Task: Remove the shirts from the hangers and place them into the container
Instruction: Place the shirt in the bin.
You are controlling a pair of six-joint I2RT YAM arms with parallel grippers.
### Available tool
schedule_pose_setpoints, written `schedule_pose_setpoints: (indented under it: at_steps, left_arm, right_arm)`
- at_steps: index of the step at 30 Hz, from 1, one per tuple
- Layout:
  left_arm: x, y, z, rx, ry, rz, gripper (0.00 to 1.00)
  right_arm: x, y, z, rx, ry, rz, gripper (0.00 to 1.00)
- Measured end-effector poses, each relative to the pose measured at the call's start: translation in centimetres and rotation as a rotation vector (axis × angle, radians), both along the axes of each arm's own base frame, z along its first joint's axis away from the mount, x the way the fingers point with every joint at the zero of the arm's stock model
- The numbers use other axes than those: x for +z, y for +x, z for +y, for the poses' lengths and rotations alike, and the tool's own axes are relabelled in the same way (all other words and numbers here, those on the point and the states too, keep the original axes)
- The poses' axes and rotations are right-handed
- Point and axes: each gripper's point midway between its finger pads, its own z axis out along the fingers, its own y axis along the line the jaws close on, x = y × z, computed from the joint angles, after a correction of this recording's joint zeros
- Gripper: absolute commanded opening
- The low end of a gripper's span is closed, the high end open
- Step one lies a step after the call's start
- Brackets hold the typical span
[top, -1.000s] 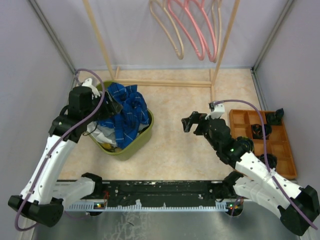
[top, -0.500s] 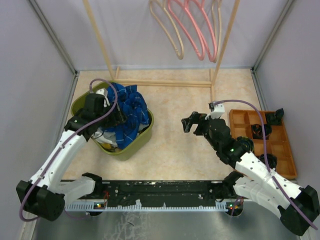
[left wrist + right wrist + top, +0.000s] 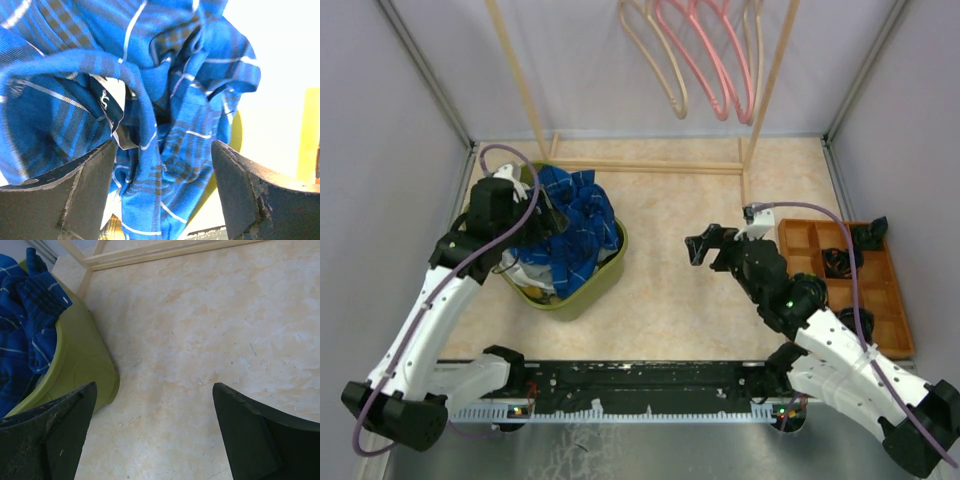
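The olive-green container (image 3: 608, 270) stands at the left of the table, and a crumpled blue checked shirt (image 3: 572, 225) is heaped on top of it. White cloth (image 3: 512, 262) and a bit of yellow plaid (image 3: 111, 229) show under the blue. My left gripper (image 3: 550, 218) hangs over the container's left side, its fingers spread wide just above the blue shirt (image 3: 165, 100), pinching nothing. My right gripper (image 3: 698, 247) is open and empty well above the bare table, right of the container (image 3: 85, 370). Bare pink and pale hangers (image 3: 705, 60) hang on the rack.
The wooden rack's poles (image 3: 520, 80) and base bar (image 3: 650, 165) stand behind the container. An orange divided tray (image 3: 890, 310) with black parts lies at the right edge. Grey walls close in the left, right and back.
The left arm dipped toward the near side of the container, then came back up over the blue shirt, its jaws spreading a little wider. The right arm barely shifted.
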Motion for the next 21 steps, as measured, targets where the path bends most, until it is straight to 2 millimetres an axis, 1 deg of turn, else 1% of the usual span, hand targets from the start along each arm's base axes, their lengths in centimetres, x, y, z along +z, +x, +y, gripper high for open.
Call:
schedule_pose_setpoints:
  at_steps: [1,2,5,8,13,15,18,21]
  left_arm:
    - [1.4,-0.1,0.2,0.005,-0.005,-0.037,0.86]
    - [2.5,-0.1,0.4,0.008,-0.007,-0.064,0.87]
    - [4.9,-0.5,0.9,0.018,-0.001,-0.121,0.91]
    - [6.9,-0.6,1.4,0.024,0.017,-0.157,0.93]
    - [9.4,-0.6,2.3,0.039,0.053,-0.187,0.93]
    - [9.6,-0.4,2.6,0.045,0.065,-0.191,0.92]
    - [9.0,-0.2,2.7,0.045,0.078,-0.170,0.90]
    - [8.3,0.3,1.9,0.015,0.063,-0.150,0.86]
  right_arm:
    - [0.2,-0.1,-0.1,0.000,0.004,-0.005,0.99]
    - [0.4,-0.2,-0.1,0.002,0.008,-0.009,0.99]
    - [0.7,-0.5,0.1,0.020,0.018,-0.016,0.99]
    - [0.8,-0.9,0.4,0.049,0.016,-0.001,0.99]
    - [1.2,-1.6,0.4,0.071,0.019,0.004,0.99]
    - [1.3,-1.8,0.2,0.072,0.019,0.003,0.99]
    - [1.5,-2.0,0.0,0.073,0.013,-0.006,0.99]
    - [1.4,-2.2,-0.2,0.074,0.003,-0.008,0.99]
